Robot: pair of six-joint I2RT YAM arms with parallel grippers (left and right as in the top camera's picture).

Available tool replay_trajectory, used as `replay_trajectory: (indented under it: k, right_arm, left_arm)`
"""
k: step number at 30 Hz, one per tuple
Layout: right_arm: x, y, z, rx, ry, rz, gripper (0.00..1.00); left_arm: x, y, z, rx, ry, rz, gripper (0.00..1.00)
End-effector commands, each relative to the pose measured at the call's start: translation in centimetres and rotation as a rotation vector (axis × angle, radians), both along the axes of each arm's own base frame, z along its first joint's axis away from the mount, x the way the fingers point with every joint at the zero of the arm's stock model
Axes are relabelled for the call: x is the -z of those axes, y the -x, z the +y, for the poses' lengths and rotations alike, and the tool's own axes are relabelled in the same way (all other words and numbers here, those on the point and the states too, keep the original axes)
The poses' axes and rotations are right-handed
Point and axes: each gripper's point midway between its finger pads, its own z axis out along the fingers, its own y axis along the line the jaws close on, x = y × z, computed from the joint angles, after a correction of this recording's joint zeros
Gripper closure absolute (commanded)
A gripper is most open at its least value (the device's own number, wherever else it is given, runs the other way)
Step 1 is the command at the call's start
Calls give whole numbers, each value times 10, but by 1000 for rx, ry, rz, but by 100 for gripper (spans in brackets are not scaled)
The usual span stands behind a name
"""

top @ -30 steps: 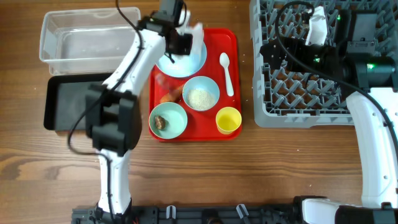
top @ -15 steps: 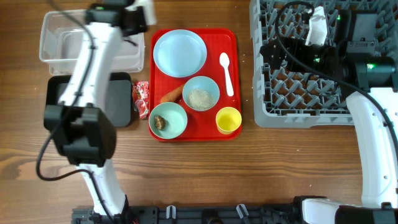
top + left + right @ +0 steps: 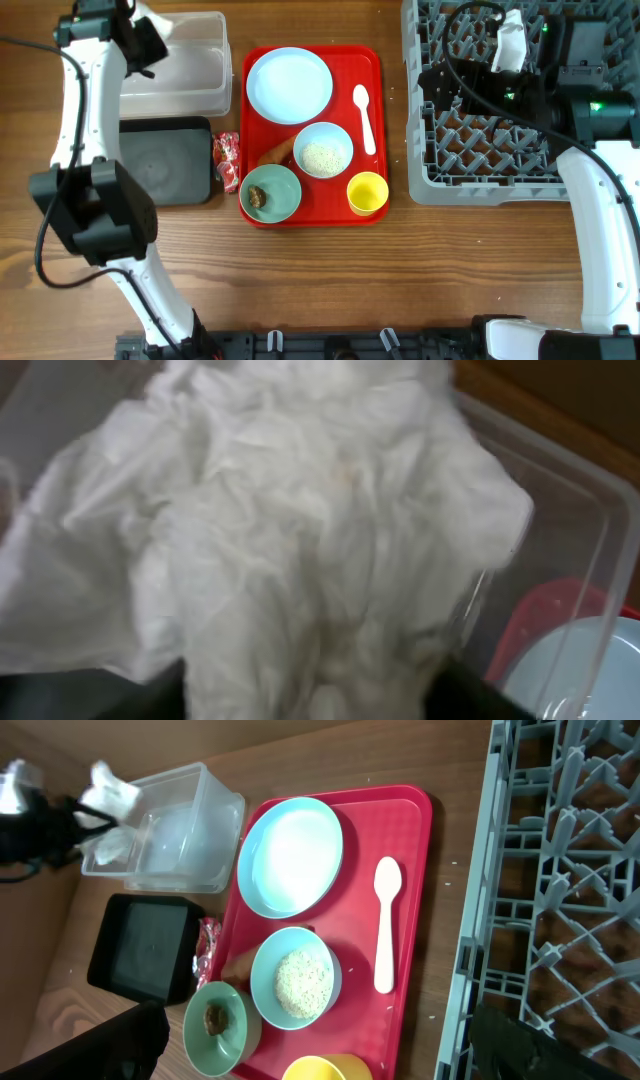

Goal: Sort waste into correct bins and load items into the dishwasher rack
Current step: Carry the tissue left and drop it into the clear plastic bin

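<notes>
Crumpled white tissue fills the left wrist view, loose between the spread fingers of my left gripper, which is open over the clear tub. On the red tray are a pale blue plate, a bowl of rice, a bowl with a brown lump, a yellow cup, a white spoon and a carrot piece. A red wrapper lies beside the black tray. My right gripper hangs open and empty above the grey rack.
The red tray lies between the bins on the left and the rack on the right. The left arm reaches up along the table's left side, over the black tray's left end. Bare wood runs along the front of the table.
My left arm swung left from the plate to the clear tub, carrying the tissue, and its jaws have spread apart. The plate and the red wrapper have come into view. The right arm stayed still.
</notes>
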Motion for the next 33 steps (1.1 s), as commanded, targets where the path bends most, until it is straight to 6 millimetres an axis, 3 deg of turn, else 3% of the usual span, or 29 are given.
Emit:
replay_trajectory:
  k: [1, 9, 14, 15, 17, 19, 20, 21, 22, 23, 24, 26, 27, 28, 30, 33]
  right_arm:
    - [-7, -4, -1, -5, 5, -28, 0]
    - [-7, -4, -1, -16, 16, -37, 0]
    - [-8, -5, -1, -16, 16, -40, 0]
    - [-8, -5, -1, -16, 16, -40, 0]
    - [-7, -4, -1, -15, 16, -36, 0]
    - [-7, -4, -1, -14, 18, -36, 0]
    - [-6, -5, -2, -11, 21, -35, 0]
    - [-6, -5, -2, -11, 22, -36, 0]
    - [-6, -5, -2, -11, 21, -35, 0]
    - [-6, -5, -2, -11, 21, -36, 0]
    - [-6, -5, -2, -11, 21, -36, 0]
    - [-6, -5, -2, -11, 22, -35, 0]
    - [-6, -5, -2, -11, 21, -35, 0]
    - [-6, -5, -2, -11, 22, -35, 0]
    - [-6, -5, -2, -11, 22, -36, 0]
    - [-6, -5, -3, -9, 24, -36, 0]
  left_arm:
    - [28, -2, -3, 12, 16, 52, 0]
    - [30, -2, -4, 16, 24, 55, 0]
    - [25, -14, -17, 63, 69, 3, 0]
    - [25, -14, -17, 64, 67, 4, 16]
    - [25, -14, -15, 55, 69, 4, 95]
    - [25, -14, -15, 22, 88, -3, 96]
    - [24, -16, -17, 4, 103, -10, 63]
    - [24, -17, -20, -7, 118, -18, 0]
    - [24, -18, -22, -7, 124, -21, 0]
    - [24, -18, -25, 3, 133, -19, 36]
    - [24, -17, -25, 2, 133, -15, 96]
    - [25, -16, -25, 1, 135, -12, 96]
    - [25, -17, -25, -1, 137, -14, 74]
    - [24, -17, -27, 4, 141, -16, 0]
    - [25, -15, -28, 5, 145, -6, 0]
    - [28, -10, -46, 93, 211, 18, 0]
